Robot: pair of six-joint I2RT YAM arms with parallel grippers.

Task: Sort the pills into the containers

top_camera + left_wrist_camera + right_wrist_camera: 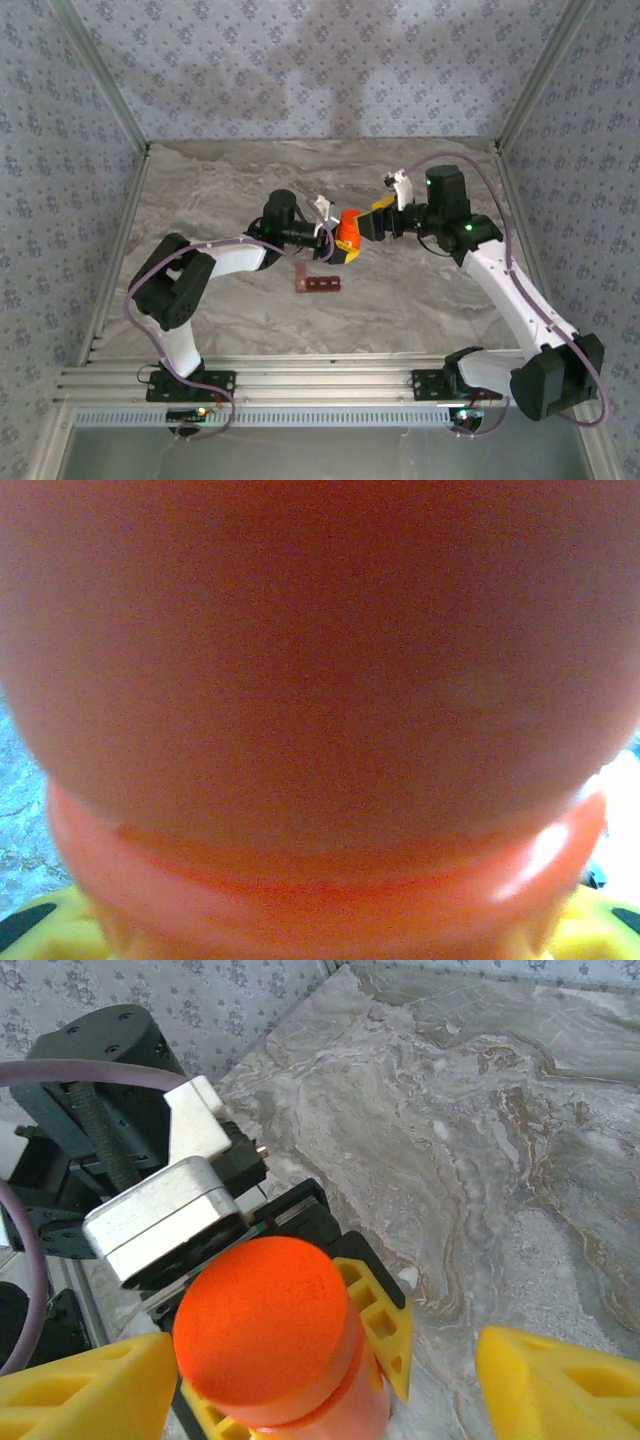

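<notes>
An orange pill bottle (348, 230) with an orange cap (262, 1325) hangs above the table, and my left gripper (338, 246) is shut on its body. The bottle's orange wall (320, 680) sits right against the left wrist camera, with yellow fingertips (40, 935) at the bottom corners. My right gripper (320, 1400) stands open around the cap, its yellow fingers (560, 1380) apart from it on the right side. In the overhead view the right gripper (370, 224) meets the bottle from the right. The containers (318, 284) lie flat on the table just in front. The pills are out of view.
The marble table (420, 300) is walled in by patterned panels on three sides. An aluminium rail (320, 385) carrying both arm bases runs along the near edge. The left arm's wrist and camera block (160, 1210) sits close behind the bottle.
</notes>
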